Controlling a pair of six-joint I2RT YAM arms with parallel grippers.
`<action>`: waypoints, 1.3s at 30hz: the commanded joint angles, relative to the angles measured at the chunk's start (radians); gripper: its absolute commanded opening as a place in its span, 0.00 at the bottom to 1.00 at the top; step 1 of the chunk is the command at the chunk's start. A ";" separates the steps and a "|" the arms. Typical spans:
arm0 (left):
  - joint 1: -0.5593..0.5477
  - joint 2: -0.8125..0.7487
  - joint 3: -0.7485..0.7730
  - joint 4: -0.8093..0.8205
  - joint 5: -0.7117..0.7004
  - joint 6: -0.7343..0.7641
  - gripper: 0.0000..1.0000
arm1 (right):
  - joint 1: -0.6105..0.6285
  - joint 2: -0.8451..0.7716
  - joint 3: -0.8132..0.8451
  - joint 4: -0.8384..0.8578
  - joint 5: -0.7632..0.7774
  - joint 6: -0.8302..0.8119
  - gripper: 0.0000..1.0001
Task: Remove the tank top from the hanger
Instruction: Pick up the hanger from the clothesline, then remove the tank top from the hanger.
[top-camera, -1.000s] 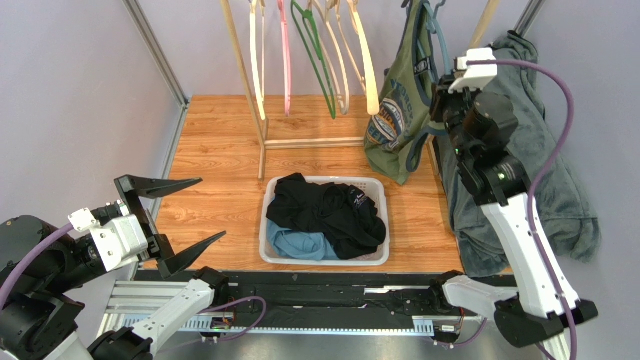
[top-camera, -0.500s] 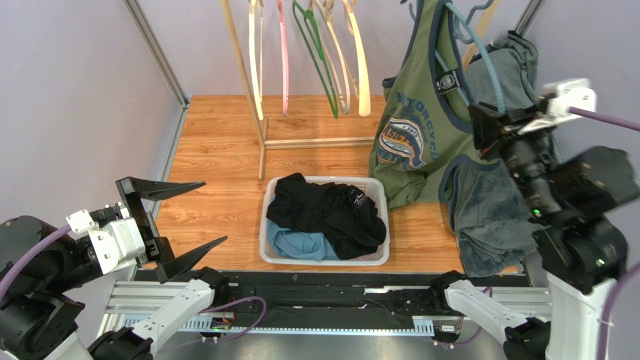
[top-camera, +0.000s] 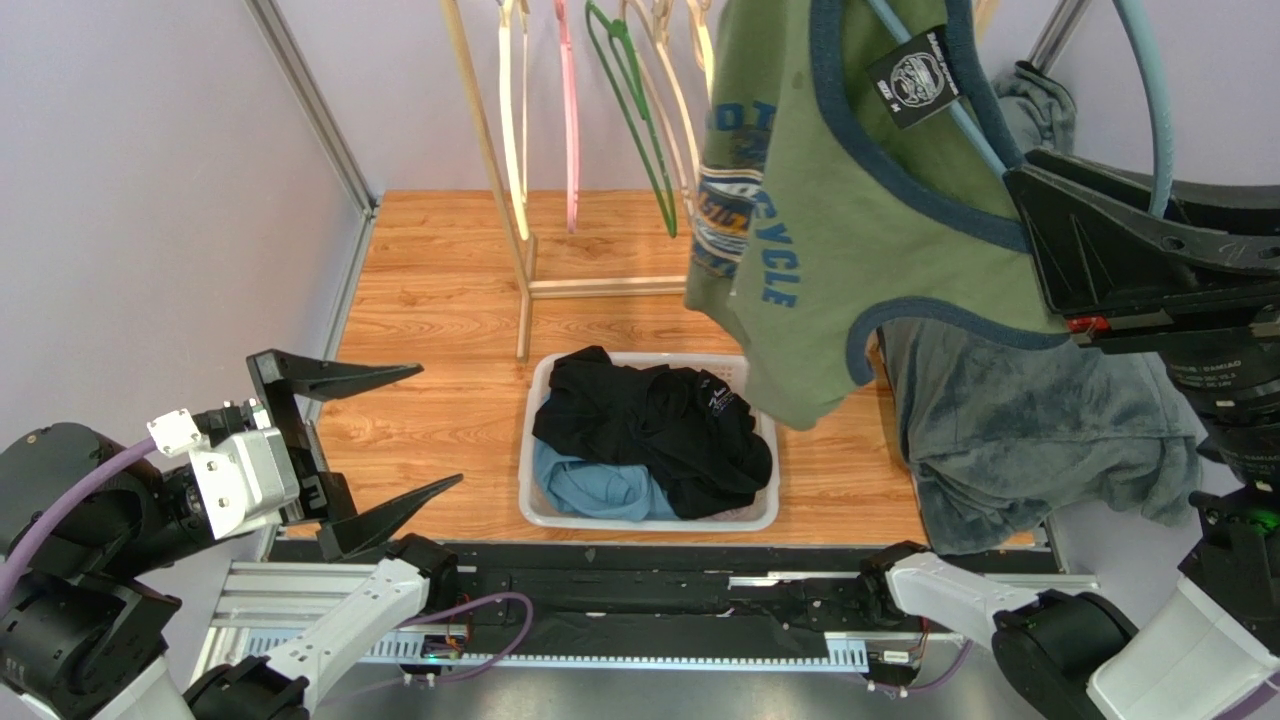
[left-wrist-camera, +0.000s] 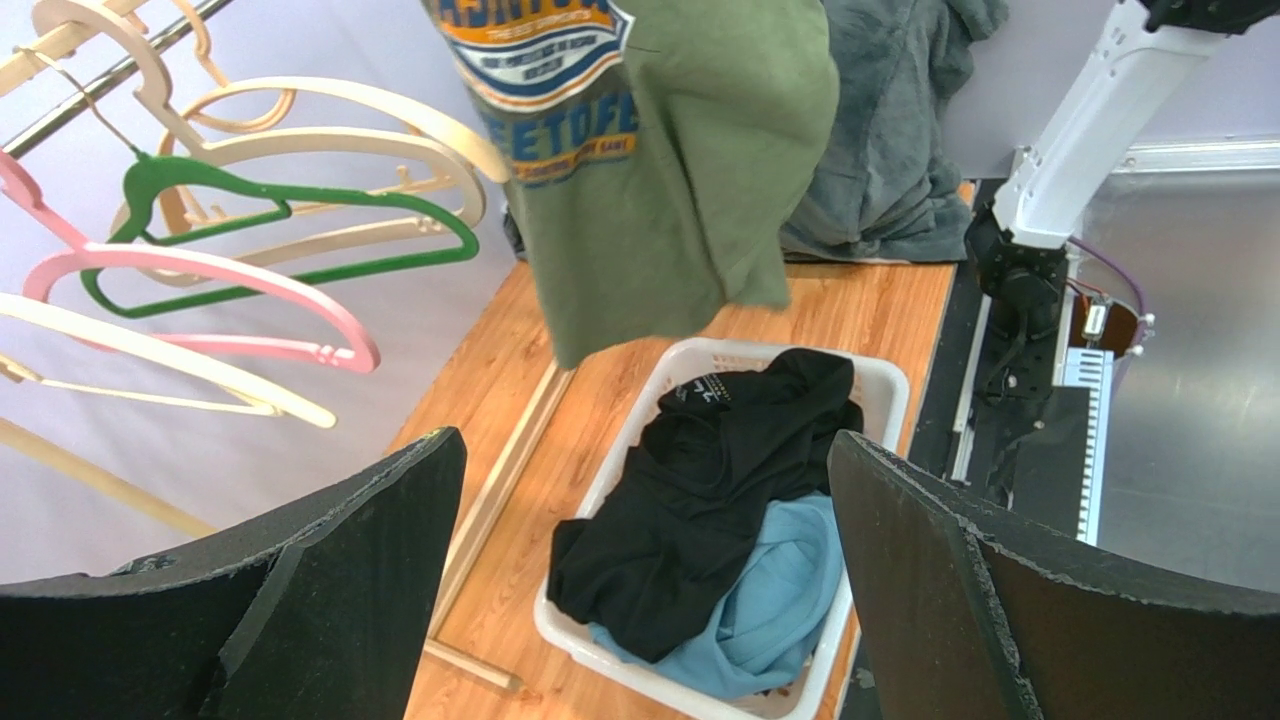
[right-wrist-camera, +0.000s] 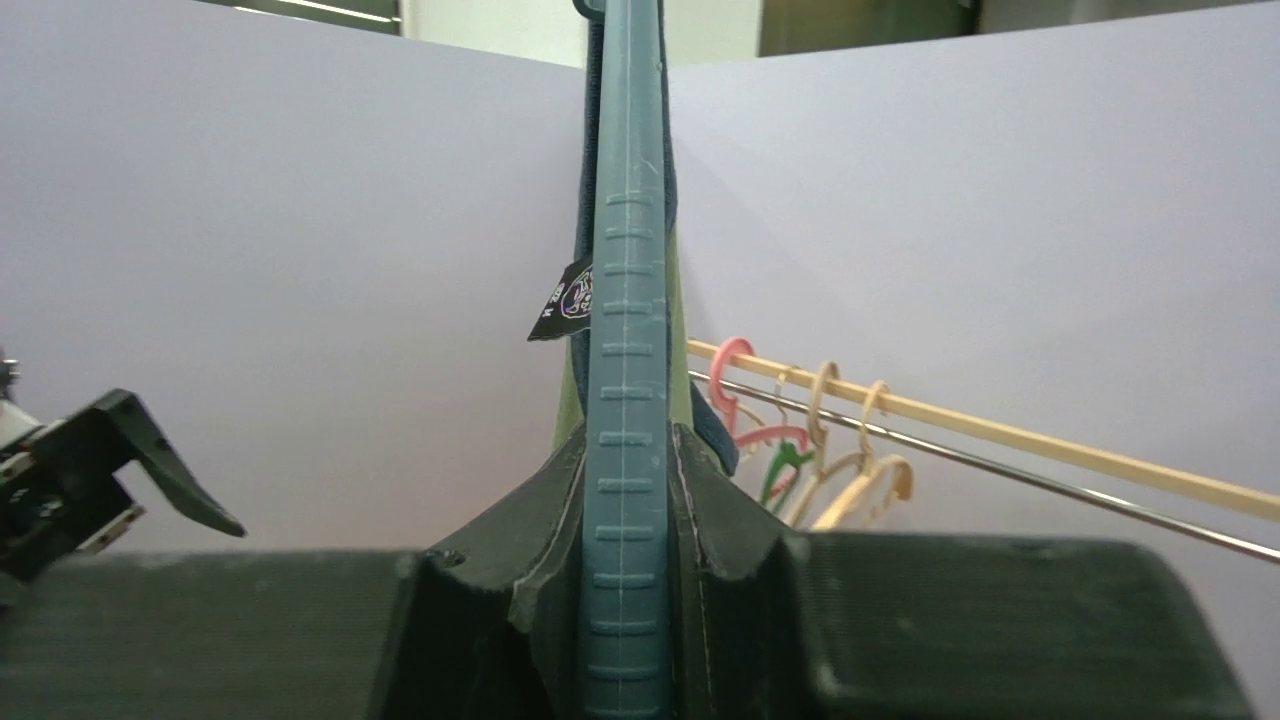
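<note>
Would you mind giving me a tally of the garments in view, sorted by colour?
Green: 1, the tank top on the hanger
Black: 1, as far as I can tell, the black garment in the basket
Blue: 1, the blue garment under it
Grey: 1, the grey garment draped at the right
Total: 4

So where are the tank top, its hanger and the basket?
tank top (top-camera: 842, 225): top view, green chest fabric.
hanger (right-wrist-camera: 627, 495): right wrist view, ribbed bar.
basket (top-camera: 649, 524): top view, near rim.

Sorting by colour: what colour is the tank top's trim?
Navy trim on olive tank top; clearest in top external view.
</note>
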 joint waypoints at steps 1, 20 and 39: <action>0.010 0.004 -0.004 0.033 0.031 -0.024 0.99 | 0.002 0.089 0.095 0.168 -0.134 0.134 0.00; 0.019 0.013 0.002 0.028 0.053 -0.011 0.99 | 0.004 0.009 -0.342 0.084 -0.346 0.008 0.00; 0.019 0.168 0.157 0.091 -0.042 0.154 0.99 | 0.093 -0.160 -0.651 -0.180 -0.538 -0.271 0.00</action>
